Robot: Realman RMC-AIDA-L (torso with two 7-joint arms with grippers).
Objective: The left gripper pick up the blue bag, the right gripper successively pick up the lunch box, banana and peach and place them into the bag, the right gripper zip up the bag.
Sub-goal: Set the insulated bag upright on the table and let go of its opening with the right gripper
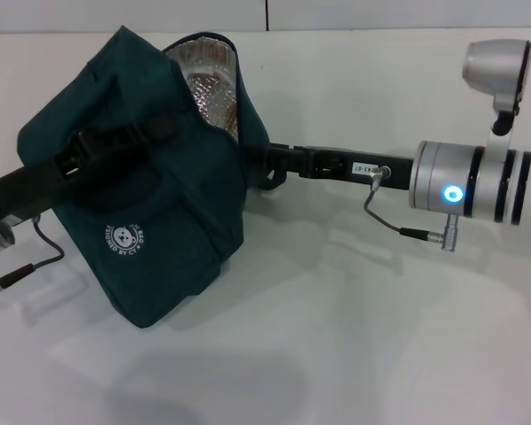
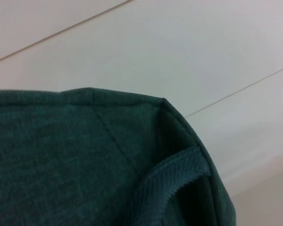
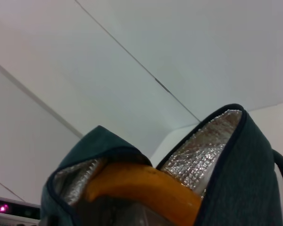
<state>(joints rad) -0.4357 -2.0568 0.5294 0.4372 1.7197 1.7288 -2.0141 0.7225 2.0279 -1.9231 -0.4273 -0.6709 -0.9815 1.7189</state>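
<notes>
The blue bag (image 1: 150, 230) is tilted and held off the white table, its mouth open and its silver lining (image 1: 212, 84) showing. My left gripper (image 1: 150, 131) reaches in from the left across the bag's front and is shut on its top. Bag fabric (image 2: 61, 160) fills the lower left of the left wrist view. My right arm (image 1: 319, 162) reaches in from the right, and its gripper shows at the bag's right edge. In the right wrist view the banana (image 3: 146, 186) lies in the bag's open mouth (image 3: 254, 174), between the lined walls. The lunch box and the peach are out of view.
The white table (image 1: 354, 336) spreads in front of and to the right of the bag. The right arm's silver wrist (image 1: 465, 186) with a blue light hangs at the right, a thin cable (image 1: 398, 226) looping under it.
</notes>
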